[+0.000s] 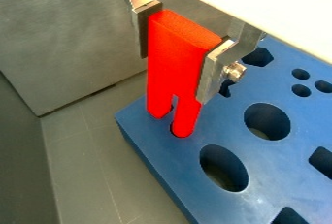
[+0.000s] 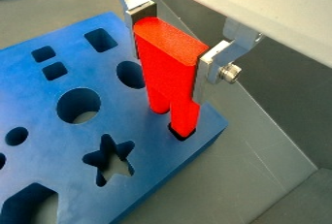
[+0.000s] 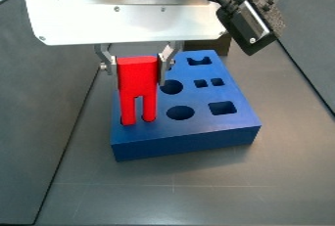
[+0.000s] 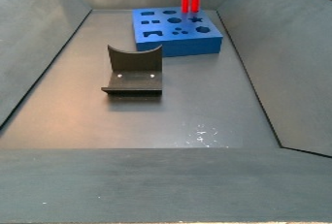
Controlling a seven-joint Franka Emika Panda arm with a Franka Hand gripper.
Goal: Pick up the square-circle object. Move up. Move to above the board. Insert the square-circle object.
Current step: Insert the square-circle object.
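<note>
The square-circle object (image 1: 176, 68) is seen upright at one corner of the board (image 1: 247, 175), its solid upper part gripped and its two prongs pointing down. In both wrist views one prong end is seen sunk into a hole near the board's edge, while the other prong ends level with it, at its own hole; whether it touches cannot be told. The red block (image 2: 169, 73) is clamped between the silver fingers (image 2: 215, 58) of the tool (image 2: 173, 31), which is closed on the block's upper part, one plate on each side. In a side view the tool (image 3: 131, 56) is seen directly above the board's corner, under the white wrist housing (image 3: 118, 10), with the object (image 3: 136, 91) hanging from it.

The board (image 3: 183, 122) is noted as a thick blue block lying flat on the dark floor (image 4: 155, 121), its top cut with circles, squares and a star hole (image 2: 109, 156). In a side view the board (image 4: 176, 34) lies at the far end of the walled enclosure. A dark curved holder (image 4: 132, 71) stands on the floor near the board, apart from it.
</note>
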